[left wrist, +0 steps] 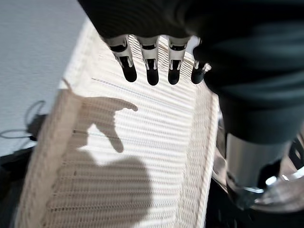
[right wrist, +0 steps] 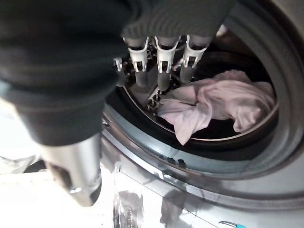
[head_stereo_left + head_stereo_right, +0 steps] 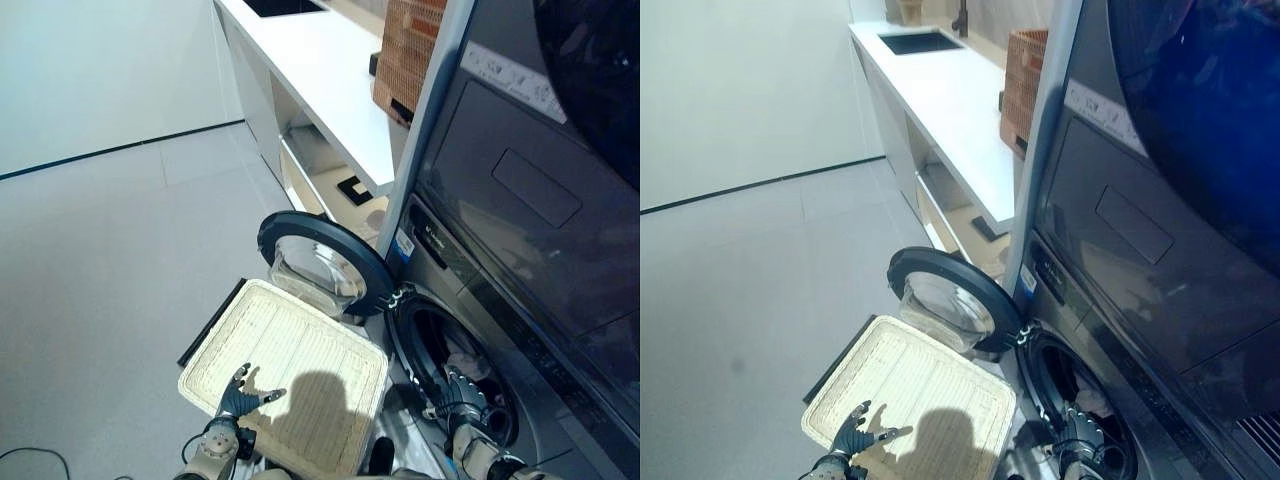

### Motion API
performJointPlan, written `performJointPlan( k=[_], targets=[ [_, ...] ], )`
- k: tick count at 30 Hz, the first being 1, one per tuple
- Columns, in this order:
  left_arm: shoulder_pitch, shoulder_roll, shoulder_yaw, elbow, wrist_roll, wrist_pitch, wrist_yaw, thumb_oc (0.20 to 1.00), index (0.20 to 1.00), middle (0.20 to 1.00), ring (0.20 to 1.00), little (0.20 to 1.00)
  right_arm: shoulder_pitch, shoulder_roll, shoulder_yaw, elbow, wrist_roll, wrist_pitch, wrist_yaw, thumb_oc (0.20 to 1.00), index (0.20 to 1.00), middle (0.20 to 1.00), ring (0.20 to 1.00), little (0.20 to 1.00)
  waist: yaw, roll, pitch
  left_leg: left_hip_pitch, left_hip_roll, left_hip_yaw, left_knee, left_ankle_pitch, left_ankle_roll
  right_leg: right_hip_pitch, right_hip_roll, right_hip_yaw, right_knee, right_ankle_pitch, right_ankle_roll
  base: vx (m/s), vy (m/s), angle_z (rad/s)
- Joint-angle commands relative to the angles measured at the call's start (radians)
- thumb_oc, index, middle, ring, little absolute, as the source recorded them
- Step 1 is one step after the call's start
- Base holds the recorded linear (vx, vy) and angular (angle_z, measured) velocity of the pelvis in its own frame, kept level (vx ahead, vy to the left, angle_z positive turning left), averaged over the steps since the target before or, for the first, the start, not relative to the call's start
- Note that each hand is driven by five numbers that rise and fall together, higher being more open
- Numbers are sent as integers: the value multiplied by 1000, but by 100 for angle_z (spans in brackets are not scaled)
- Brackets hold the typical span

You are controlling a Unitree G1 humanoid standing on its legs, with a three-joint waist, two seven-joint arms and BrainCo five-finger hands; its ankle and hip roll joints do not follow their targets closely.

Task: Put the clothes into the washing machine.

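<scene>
A pale pink cloth (image 2: pixel 223 102) lies inside the drum of the washing machine (image 3: pixel 455 365), with one corner hanging over the drum's lip. The machine's round door (image 3: pixel 325 262) stands swung open to the left. My right hand (image 2: pixel 159 61) hovers at the drum's mouth, fingers straight and holding nothing, and it also shows as right hand (image 3: pixel 465 395). A cream wicker basket (image 3: pixel 290 375) sits on a dark stand in front of the door, with only bare weave showing inside. My left hand (image 3: pixel 240 398) is spread open over the basket's near corner, the same left hand (image 1: pixel 149 61) casting its shadow on the weave.
A white counter (image 3: pixel 320 70) with open shelves runs along the left of the machine, carrying a brown woven box (image 3: pixel 408 50). A dark appliance panel (image 3: pixel 530 170) rises above the drum. Grey floor (image 3: pixel 110 250) stretches to the left of the basket.
</scene>
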Motion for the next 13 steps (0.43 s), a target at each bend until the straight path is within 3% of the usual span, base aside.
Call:
performJointPlan(
  k=[1, 6, 7, 13],
  targets=[
    [-70, -44, -34, 40, 92, -17, 2, 1000, 1000, 1000, 1000, 1000, -85, -6, 27, 6, -47, -53, 37, 1000, 1000, 1000, 1000, 1000, -11, 6, 30, -13, 2, -28, -36, 30, -20, 56, -23, 59, 10, -44, 82, 82, -48, -2],
    [-67, -49, -57, 47, 150, -1, 1, 1000, 1000, 1000, 1000, 1000, -75, 1, 51, -5, -74, -76, 92, 1000, 1000, 1000, 1000, 1000, -13, -2, -3, 3, 5, -35, -42, 23, -20, 75, -16, 72, -17, -36, 80, 39, -30, -5],
    [-65, -53, -66, 52, 153, 14, -12, 1000, 1000, 1000, 1000, 1000, -71, 8, 66, -6, -81, -73, 112, 1000, 1000, 1000, 1000, 1000, -15, -1, -17, 10, 9, -35, -42, 19, -15, 76, -9, 74, 7, -56, 73, 58, -23, -1],
    [-67, -50, -71, 50, 147, 30, -31, 1000, 1000, 1000, 1000, 1000, -70, 14, 78, -5, -82, -70, 132, 1000, 1000, 1000, 1000, 1000, -14, 0, -25, 18, 10, -44, -36, 14, -10, 79, -8, 77, 23, -67, 69, 14, -12, 0]
  ],
)
